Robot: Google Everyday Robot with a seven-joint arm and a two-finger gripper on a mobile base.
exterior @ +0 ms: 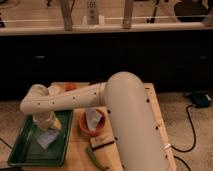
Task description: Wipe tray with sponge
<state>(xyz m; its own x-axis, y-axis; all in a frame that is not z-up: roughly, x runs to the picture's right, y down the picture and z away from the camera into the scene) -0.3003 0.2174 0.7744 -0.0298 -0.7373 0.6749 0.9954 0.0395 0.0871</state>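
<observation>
The gripper [48, 131] is down inside the green tray [22, 150], right over the pale sponge [47, 139]; I cannot tell if it is holding the sponge; this looks like the wiping step; next, rub the sponge along the tray floor.

Hand [50, 124] over tray [20, 150], above sponge [48, 138]; bowl [85, 131] right of tray.
</observation>
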